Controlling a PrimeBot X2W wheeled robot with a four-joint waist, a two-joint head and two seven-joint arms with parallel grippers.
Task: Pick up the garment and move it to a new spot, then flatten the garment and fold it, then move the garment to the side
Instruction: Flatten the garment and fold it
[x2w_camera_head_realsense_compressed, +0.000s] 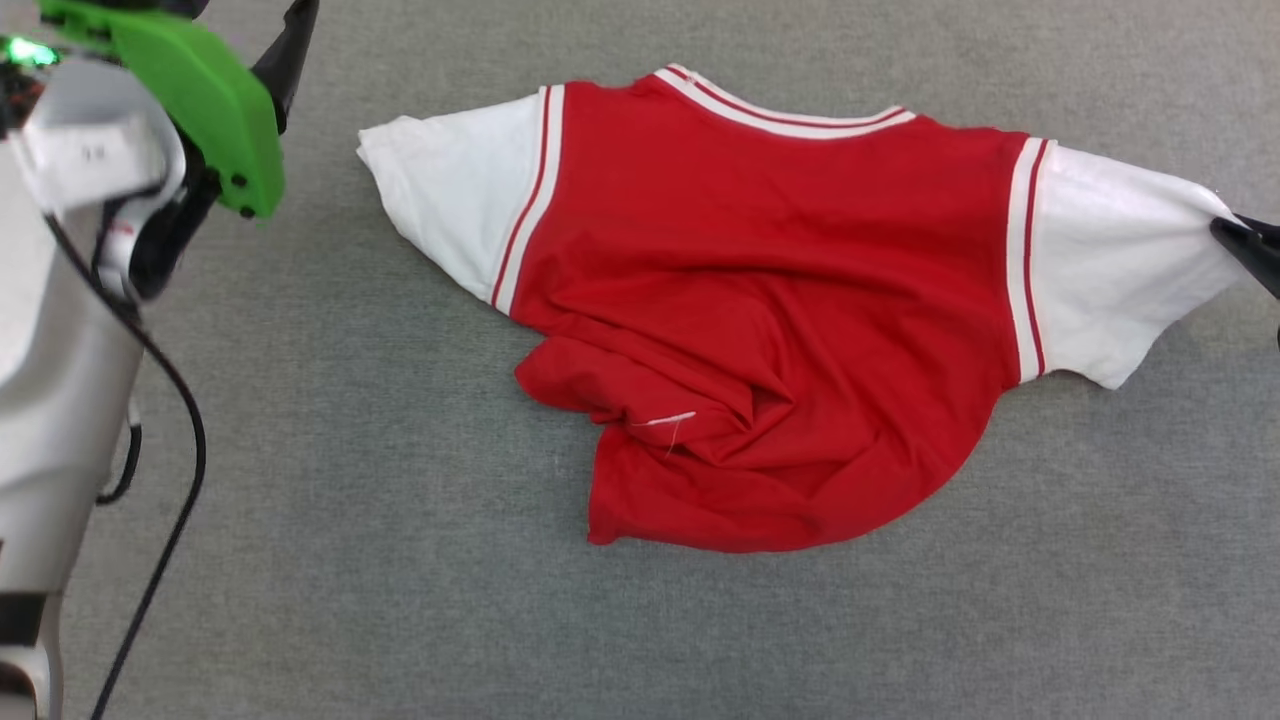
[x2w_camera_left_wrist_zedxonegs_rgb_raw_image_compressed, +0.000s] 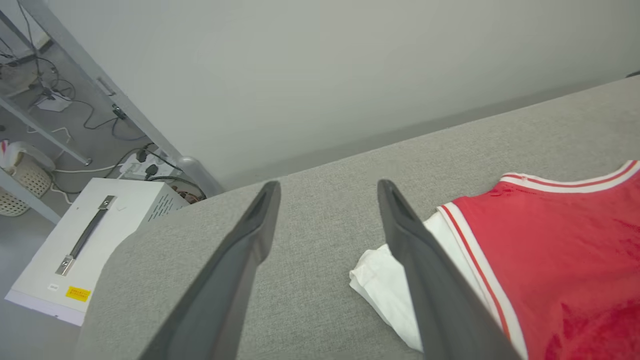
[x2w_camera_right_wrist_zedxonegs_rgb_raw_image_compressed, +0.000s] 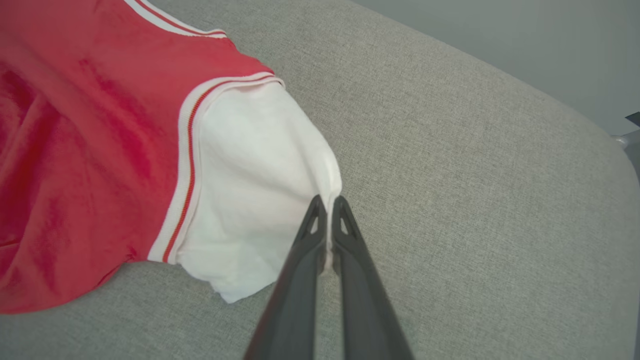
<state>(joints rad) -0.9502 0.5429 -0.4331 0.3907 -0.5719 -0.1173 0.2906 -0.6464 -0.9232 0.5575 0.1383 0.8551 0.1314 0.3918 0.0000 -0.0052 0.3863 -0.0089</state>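
The forearm (x2w_camera_head_realsense_compressed: 50, 350) on the left arm is a smooth, pale silver-grey shell, with a thin black cable (x2w_camera_head_realsense_compressed: 185, 440) looping down beside it and a white bracket (x2w_camera_head_realsense_compressed: 95, 150) above bearing a tiny dark marking. A bright green plastic cover (x2w_camera_head_realsense_compressed: 205, 95), rounded at its end and dotted with two small dark screws, sits beside a glowing green light (x2w_camera_head_realsense_compressed: 28, 50). The left gripper (x2w_camera_left_wrist_zedxonegs_rgb_raw_image_compressed: 327, 192) has long, matte, dark grey fingers tapering to blunt tips, and the right gripper (x2w_camera_right_wrist_zedxonegs_rgb_raw_image_compressed: 329, 202) has the same, with small triangular cut-outs near the ends.

Lab-like workroom: white equipment box (x2w_camera_left_wrist_zedxonegs_rgb_raw_image_compressed: 117, 227), loose floor cables (x2w_camera_left_wrist_zedxonegs_rgb_raw_image_compressed: 116, 131), power strip (x2w_camera_left_wrist_zedxonegs_rgb_raw_image_compressed: 144, 167), grey padded worktable (x2w_camera_left_wrist_zedxonegs_rgb_raw_image_compressed: 320, 240).
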